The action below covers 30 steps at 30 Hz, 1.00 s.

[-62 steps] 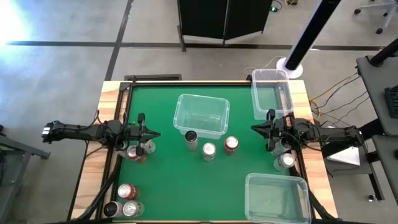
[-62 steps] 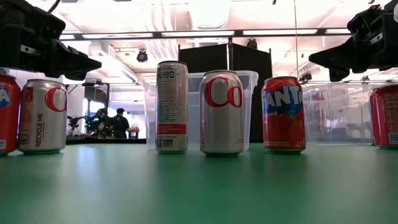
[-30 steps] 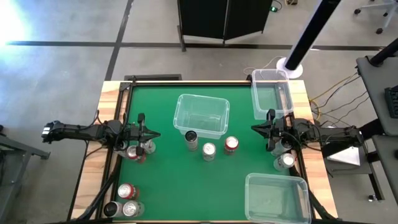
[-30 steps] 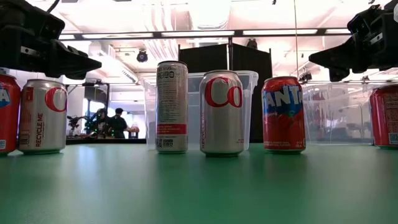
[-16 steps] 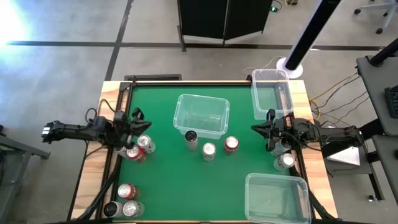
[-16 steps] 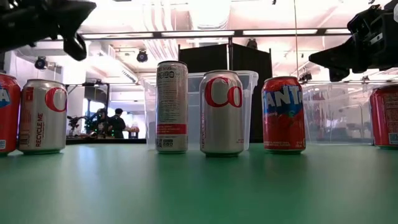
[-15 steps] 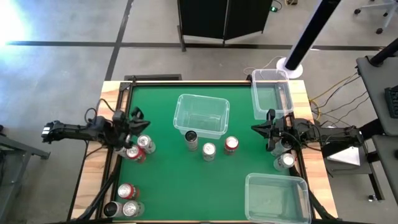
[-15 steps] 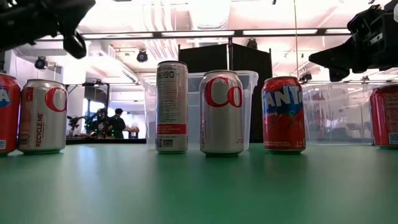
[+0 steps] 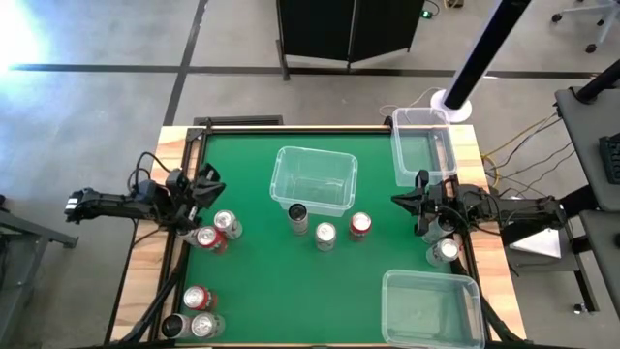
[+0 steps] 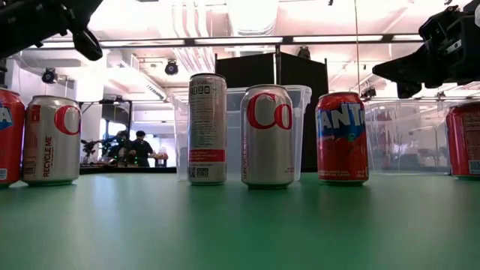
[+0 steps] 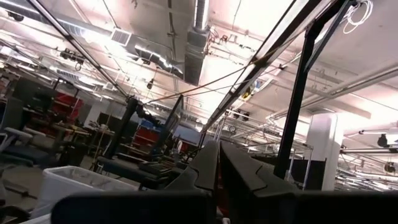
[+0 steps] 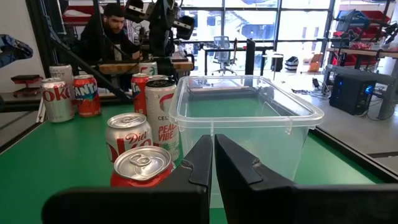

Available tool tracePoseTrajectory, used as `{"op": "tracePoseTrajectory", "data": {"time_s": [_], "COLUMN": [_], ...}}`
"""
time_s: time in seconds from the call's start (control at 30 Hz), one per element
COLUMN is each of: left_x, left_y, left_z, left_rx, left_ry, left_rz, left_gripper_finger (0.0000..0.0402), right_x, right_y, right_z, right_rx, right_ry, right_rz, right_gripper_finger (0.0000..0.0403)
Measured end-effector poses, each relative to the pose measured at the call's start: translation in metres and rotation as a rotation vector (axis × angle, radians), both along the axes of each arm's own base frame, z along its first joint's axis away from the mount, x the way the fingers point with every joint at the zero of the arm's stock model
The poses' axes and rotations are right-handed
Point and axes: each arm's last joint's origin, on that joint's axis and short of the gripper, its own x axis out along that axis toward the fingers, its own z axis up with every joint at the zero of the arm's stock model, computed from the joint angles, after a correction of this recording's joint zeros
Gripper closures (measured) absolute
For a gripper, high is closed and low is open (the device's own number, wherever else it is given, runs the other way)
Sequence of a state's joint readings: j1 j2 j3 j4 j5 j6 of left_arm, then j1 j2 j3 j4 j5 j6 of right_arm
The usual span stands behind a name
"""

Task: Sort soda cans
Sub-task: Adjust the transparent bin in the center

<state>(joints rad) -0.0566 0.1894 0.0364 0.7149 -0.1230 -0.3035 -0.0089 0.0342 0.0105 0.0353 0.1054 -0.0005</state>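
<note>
Three soda cans stand in a row at the table's middle: a tall black-and-white one (image 9: 297, 218), a silver one (image 9: 325, 236) and a red one (image 9: 360, 226). A silver can (image 9: 225, 225) and a red can (image 9: 206, 238) stand just near-side of my left gripper (image 9: 209, 178), which is shut, raised and tipped up; its wrist view shows mostly ceiling. My right gripper (image 9: 395, 200) is shut and hovers at the right, pointing toward the middle row (image 12: 140, 165). Neither holds anything.
A clear bin (image 9: 313, 179) stands behind the middle row, another (image 9: 422, 145) at the far right corner, a third (image 9: 431, 308) at the near right. More cans stand at the near left corner (image 9: 196, 298) and under the right arm (image 9: 444, 252).
My left gripper has drawn back toward the table's left and far edges, risen and tipped its fingers upward, away from the silver and red cans beside it. No can has moved.
</note>
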Motion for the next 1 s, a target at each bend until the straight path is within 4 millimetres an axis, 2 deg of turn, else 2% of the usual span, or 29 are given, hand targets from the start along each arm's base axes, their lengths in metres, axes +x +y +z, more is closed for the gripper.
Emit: {"op": "tracePoseTrajectory", "data": {"time_s": [0.1,0.23,0.37,0.5,0.67,0.83,0.9,1.0], "left_x": [0.002,0.008,0.014,0.023,0.036,0.046,0.046,0.04], "left_y": [-0.001,-0.007,-0.007,-0.01,-0.012,-0.01,-0.007,-0.003], "left_z": [-0.002,-0.005,-0.006,0.0,0.025,0.054,0.073,0.119], "left_rx": [-0.005,0.077,0.058,0.121,0.197,0.193,0.225,0.317], "left_ry": [0.028,0.058,0.069,0.113,0.159,0.44,0.525,0.575], "left_rz": [-0.034,-0.224,-0.22,-0.254,-0.284,-0.178,-0.091,0.06], "left_gripper_finger": [0.0401,0.0401,0.0401,0.0401,0.04,0.0374,0.0356,0.032], "right_x": [0.0,0.0,0.0,0.0,0.0,-0.001,-0.002,-0.005], "right_y": [0.0,0.0,0.0,0.0,0.0,0.0,0.0,0.0], "right_z": [0.0,0.0,0.0,0.0,0.0,0.01,0.017,0.03], "right_rx": [0.0,0.0,0.0,0.0,-0.002,0.003,0.035,0.084], "right_ry": [0.0,0.0,0.0,0.0,-0.001,-0.104,-0.179,-0.328], "right_rz": [0.0,0.001,0.0,0.0,0.0,0.002,0.005,0.017], "right_gripper_finger": [0.039,0.039,0.039,0.039,0.039,0.039,0.039,0.039]}}
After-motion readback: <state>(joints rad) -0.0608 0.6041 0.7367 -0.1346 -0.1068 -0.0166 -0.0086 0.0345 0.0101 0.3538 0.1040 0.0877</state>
